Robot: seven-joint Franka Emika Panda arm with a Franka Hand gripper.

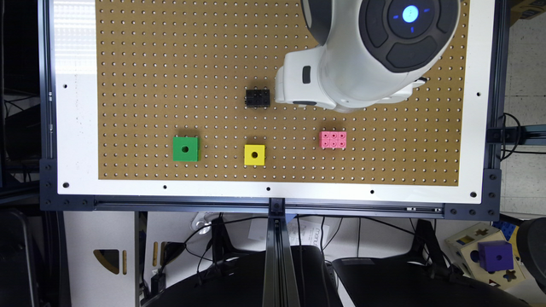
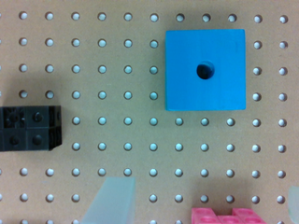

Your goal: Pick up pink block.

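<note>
The pegboard (image 1: pixel 170 64), brown and dotted with holes, fills the upper part of the exterior view inside a white border and a dark frame. The arm (image 1: pixel 367 47), white with a dark cap and a blue light, covers the upper right of that frame. Of the gripper (image 2: pixel 198 203), the wrist view shows one pale translucent finger (image 2: pixel 112 200) at the lower edge and a sliver of the other at the lower right corner, set wide apart with nothing between them but board and a corner of pink, so it is released and holds nothing. A blue cube (image 2: pixel 205 70) with a centre hole lies flat in the wrist view. In the exterior view a green cube (image 1: pixel 186 149) sits lower left of centre, and a yellow cube (image 1: pixel 254 154) lies to its right, well apart. The pink block (image 1: pixel 332 139) lies flat, studs up, right of centre in the exterior view, just below the arm and well apart from the yellow cube; part of it shows between the fingers (image 2: pixel 229 216). A black brick (image 1: pixel 257 97) sits near mid-frame, just left of the arm.
</note>
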